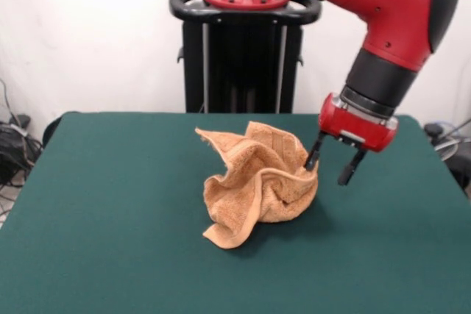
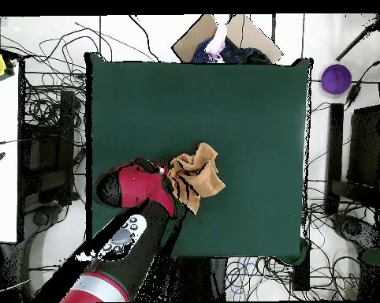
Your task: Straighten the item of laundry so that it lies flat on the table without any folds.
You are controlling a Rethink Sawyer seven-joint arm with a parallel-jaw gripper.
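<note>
A peach-orange towel [image 1: 257, 185] is sitting in a crumpled heap on the green table [image 1: 110, 211], bunched into ridges and folds with one corner trailing toward the camera in the front view and another sticking out on the side away from the arm. From above, the towel [image 2: 197, 177] is lying a little off the middle of the table [image 2: 248, 118], closer to the edge where the robot stands. The red and black arm [image 1: 390, 27] is reaching down beside the heap, and the gripper [image 1: 333, 162] is hanging with its two dark fingers spread apart. One finger [image 1: 313, 157] is touching or standing just in front of the towel's raised edge, while the other is hanging clear over bare felt; nothing is clamped between them. In the overhead view, the gripper [image 2: 171, 183] is meeting the towel's edge nearest the arm.
</note>
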